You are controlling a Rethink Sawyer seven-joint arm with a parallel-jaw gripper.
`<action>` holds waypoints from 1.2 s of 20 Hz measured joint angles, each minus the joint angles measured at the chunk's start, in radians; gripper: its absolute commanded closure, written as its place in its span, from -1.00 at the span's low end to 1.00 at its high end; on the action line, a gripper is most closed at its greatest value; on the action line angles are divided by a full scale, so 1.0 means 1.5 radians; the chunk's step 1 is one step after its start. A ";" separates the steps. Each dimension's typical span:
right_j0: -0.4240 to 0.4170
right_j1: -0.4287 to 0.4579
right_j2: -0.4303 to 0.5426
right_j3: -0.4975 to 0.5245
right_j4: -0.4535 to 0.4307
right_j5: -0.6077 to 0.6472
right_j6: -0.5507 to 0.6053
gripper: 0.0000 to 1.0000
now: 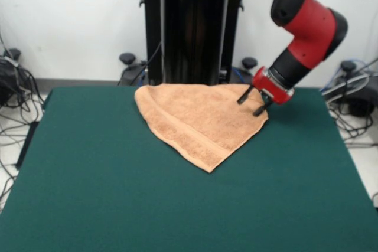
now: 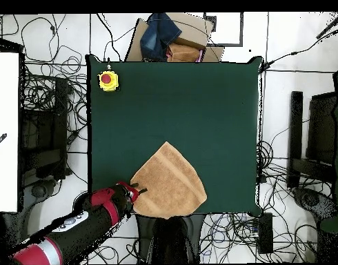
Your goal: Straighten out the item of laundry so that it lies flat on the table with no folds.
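Towel (image 1: 198, 121): orange-tan terry, folded into a rough fan shape, tip pointing toward 6 o'clock in front view, long axis 9–3. Lies on green felt worktop (image 1: 88, 193), far-centre edge. End effector (image 1: 253, 103) at towel's 3 o'clock corner, fingers parted, gripping nothing visible.

The arm (image 1: 307, 25) was built of bulky rounded segments in glossy red, joined by black sections, with a black oval panel set into the red shell of its upper link. Toward the wrist a black cylinder narrowed into a red collar trimmed with a thin silver ring. From that collar the tool (image 1: 253, 103) stuck out as two thin black prongs. Seen from overhead, the arm showed a pale grey patch on its dark forearm, with red again at the shoulder end.
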 measured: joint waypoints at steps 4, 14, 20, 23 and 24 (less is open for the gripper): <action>0.002 0.001 -0.002 0.000 0.001 0.000 0.000 -1.00; 0.002 -0.010 -0.004 -0.001 0.002 0.022 0.000 -1.00; 0.001 -0.021 -0.011 -0.001 0.002 0.035 0.000 -1.00; 0.002 -0.024 -0.015 -0.002 0.002 0.035 0.000 -1.00; 0.001 -0.025 -0.018 -0.002 0.002 0.035 0.000 -1.00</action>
